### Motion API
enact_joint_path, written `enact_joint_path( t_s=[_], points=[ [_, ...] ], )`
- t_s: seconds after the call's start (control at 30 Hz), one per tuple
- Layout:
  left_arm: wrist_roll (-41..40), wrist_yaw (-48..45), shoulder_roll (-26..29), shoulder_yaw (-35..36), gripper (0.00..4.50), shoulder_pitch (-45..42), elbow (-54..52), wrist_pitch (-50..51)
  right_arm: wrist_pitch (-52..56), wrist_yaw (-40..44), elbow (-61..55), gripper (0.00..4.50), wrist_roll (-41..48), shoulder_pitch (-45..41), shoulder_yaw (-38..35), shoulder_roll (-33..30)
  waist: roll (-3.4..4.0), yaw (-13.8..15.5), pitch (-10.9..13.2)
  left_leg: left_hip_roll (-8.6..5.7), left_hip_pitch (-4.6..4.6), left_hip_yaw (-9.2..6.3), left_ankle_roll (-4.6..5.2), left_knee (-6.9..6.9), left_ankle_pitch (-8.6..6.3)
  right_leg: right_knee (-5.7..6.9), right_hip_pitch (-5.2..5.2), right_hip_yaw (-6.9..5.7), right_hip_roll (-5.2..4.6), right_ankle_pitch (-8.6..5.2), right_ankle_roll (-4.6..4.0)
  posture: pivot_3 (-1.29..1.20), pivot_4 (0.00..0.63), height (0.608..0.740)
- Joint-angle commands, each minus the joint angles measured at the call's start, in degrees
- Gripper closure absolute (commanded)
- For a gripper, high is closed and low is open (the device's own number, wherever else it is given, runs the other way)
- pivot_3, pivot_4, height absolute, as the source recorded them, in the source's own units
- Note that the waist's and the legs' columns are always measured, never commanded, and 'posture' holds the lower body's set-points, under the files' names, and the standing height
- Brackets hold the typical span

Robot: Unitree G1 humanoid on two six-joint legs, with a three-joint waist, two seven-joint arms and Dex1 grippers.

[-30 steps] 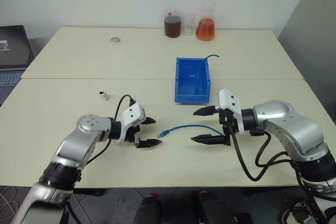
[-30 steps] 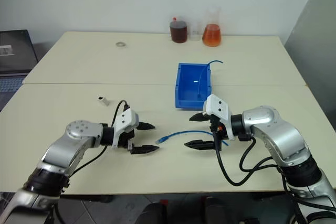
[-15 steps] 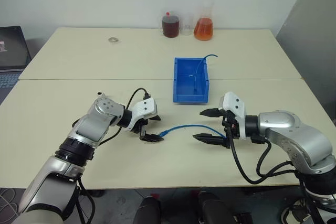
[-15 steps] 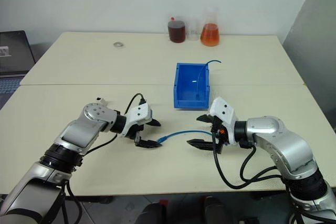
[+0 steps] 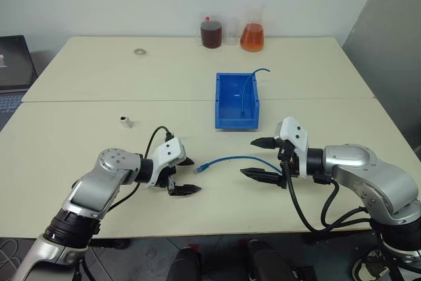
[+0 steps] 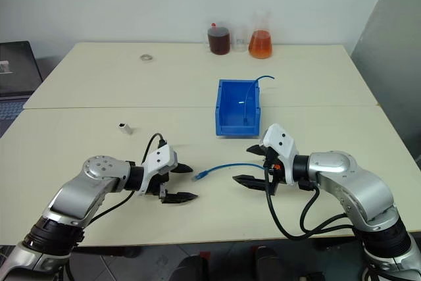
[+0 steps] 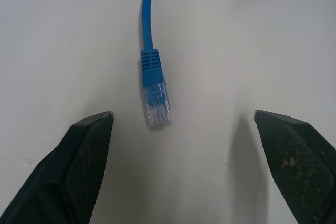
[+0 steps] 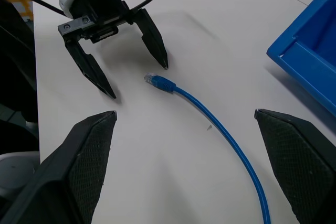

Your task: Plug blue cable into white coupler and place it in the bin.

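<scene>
The blue cable [image 5: 237, 159] lies on the table between my two grippers, its clear plug [image 7: 156, 103] pointing at my left gripper [image 5: 192, 176]. That gripper is open, a short way from the plug, with nothing between its fingers. My right gripper [image 5: 248, 157] is open too, astride the cable's other stretch without touching it. The white coupler [image 5: 126, 122] sits alone on the table beyond the left gripper and a little to its left. Behind the cable stands the bin [image 5: 235, 122]. In the right wrist view, the left gripper [image 8: 138, 81] faces the plug [image 8: 157, 81].
Another thin blue cable [image 5: 247, 90] stands in the bin and arcs over its far right corner. Two flasks, dark red [image 5: 211, 33] and orange [image 5: 251, 36], stand at the table's far edge. A small ring [image 5: 139, 51] lies far left, with a laptop [image 5: 13, 64] beyond the left edge.
My left gripper, close to the plug half a second ago, has drawn back toward me and slightly down, uncovering the white coupler. The right gripper stays in place. Both stay open.
</scene>
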Motion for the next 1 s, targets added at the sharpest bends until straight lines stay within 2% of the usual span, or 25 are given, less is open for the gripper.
enact_joint_path(
  t_s=[0.03, 0.13, 0.3, 0.33, 0.6, 0.87, 0.9, 0.97, 1.0],
  points=[
    [0.4, 1.7, -1.7, 0.8, 0.0, 1.6, 4.8, -5.1, -1.0, -0.3, -0.7, 0.02, 0.6, -0.2, -0.6, 0.1, 0.04, 0.0, 0.0, 0.0, 0.02, 0.0, 0.0, 0.0, 0.0, 0.01, 0.01, 0.0, 0.0, -0.01, 0.03, 0.0, 0.15, 0.74],
    [-1.2, 1.5, -3.9, 1.8, 0.0, 1.5, 7.6, -7.9, -1.3, -0.2, -0.6, 0.02, 0.5, -0.3, -0.3, 0.0, 0.06, 0.2, 0.0, -0.01, 0.08, 0.03, 0.02, 0.01, 0.01, 0.07, 0.05, 0.04, 0.0, -0.04, 0.07, 0.0, 0.15, 0.74],
    [-1.4, 0.2, -3.9, 1.2, 0.0, 2.2, 8.6, -9.0, -1.3, 0.0, -0.6, 0.02, 0.5, -0.4, -0.3, -0.3, 0.05, 0.6, -0.1, -0.02, 0.1, 0.04, 0.03, 0.05, 0.02, 0.14, 0.06, 0.05, 0.0, -0.04, 0.07, 0.0, 0.15, 0.74],
    [-1.9, -0.5, -3.6, 1.1, 0.38, 2.6, 8.0, -8.7, -1.3, 0.0, -0.6, 0.0, 0.5, -0.4, -0.3, -0.4, 0.05, 0.6, -0.1, -0.02, 0.1, 0.05, 0.03, 0.05, 0.02, 0.14, 0.06, 0.07, 0.0, -0.04, 0.07, 0.0, 0.15, 0.74],
    [-4.5, -2.1, -2.8, 1.7, 1.88, 3.6, 5.7, -7.0, -1.5, 0.0, -0.1, 0.0, 0.1, -0.5, -0.1, -0.4, 0.06, 0.7, -0.1, -0.02, 0.14, 0.08, 0.03, 0.01, 0.02, 0.13, 0.05, 0.1, 0.0, -0.04, 0.04, 0.0, 0.15, 0.74],
    [-3.2, 1.2, -4.7, 1.2, 3.73, 3.9, 7.3, -7.5, -1.3, -0.1, -0.5, 0.0, 0.6, 0.0, -0.1, -0.3, 0.06, 0.8, -0.1, -0.02, 0.14, 0.09, 0.03, 0.01, 0.02, 0.13, 0.05, 0.1, 0.0, -0.05, 0.05, 0.0, 0.15, 0.74],
    [-2.7, 2.1, -5.3, 1.0, 3.82, 3.7, 7.6, -7.7, -1.2, -0.1, -0.7, 0.0, 0.7, 0.2, -0.1, -0.3, 0.06, 0.8, -0.1, -0.02, 0.14, 0.09, 0.03, 0.01, 0.02, 0.13, 0.05, 0.11, 0.0, -0.05, 0.05, 0.0, 0.15, 0.74],
    [-2.1, 3.3, -6.4, 0.6, 4.27, 3.6, 7.7, -7.9, -1.2, -0.2, -0.9, 0.0, 0.7, 0.4, 0.0, -0.3, 0.07, 0.9, -0.1, -0.03, 0.14, 0.09, 0.03, 0.02, 0.02, 0.12, 0.05, 0.11, 0.0, -0.05, 0.05, 0.0, 0.15, 0.74],
    [-1.9, 3.6, -6.8, 0.4, 4.29, 3.6, 7.5, -7.9, -1.2, -0.3, -1.0, 0.0, 0.7, 0.5, 0.0, -0.2, 0.07, 0.9, -0.1, -0.03, 0.14, 0.09, 0.03, 0.03, 0.02, 0.13, 0.05, 0.11, -0.01, -0.04, 0.04, 0.0, 0.15, 0.74]
  ],
)
